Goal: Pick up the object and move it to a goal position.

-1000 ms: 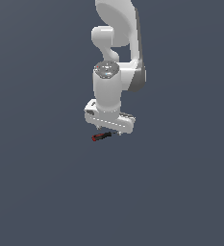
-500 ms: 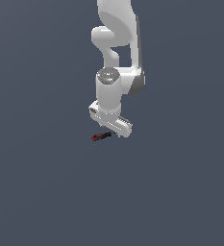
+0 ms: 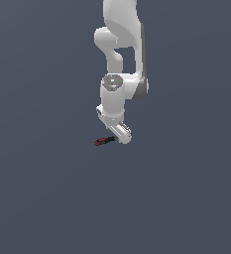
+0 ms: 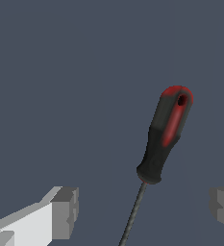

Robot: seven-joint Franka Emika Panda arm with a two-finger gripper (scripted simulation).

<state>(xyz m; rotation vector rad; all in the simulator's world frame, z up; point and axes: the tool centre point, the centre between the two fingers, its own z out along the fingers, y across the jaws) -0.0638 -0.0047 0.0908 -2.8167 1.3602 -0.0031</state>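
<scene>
Red and black, the object (image 4: 165,132) lies flat on the plain slate-grey tabletop (image 3: 47,188) — a slim stick with a black handle, a red cap and red inlay, and a thin dark shaft running out from the handle's narrow end. In the wrist view that shaft passes between the two grey fingertips (image 4: 65,212) of the tool (image 4: 144,209), nearer the middle of the gap than either pad, and the handle reaches out beyond the fingertips. The pads stand wide apart with bare tabletop between each of them and the shaft, so the tool is spread and grasps nothing. In the exterior view the white arm (image 3: 121,54) comes down from above and the tool (image 3: 121,136) hangs low over the object (image 3: 104,141), whose handle pokes out from under it toward the exterior view's left; the shaft end is hidden beneath the tool there. Whether the fingertips reach the tabletop cannot be told from either view. The object touches nothing but the tabletop — no pad is on it.
</scene>
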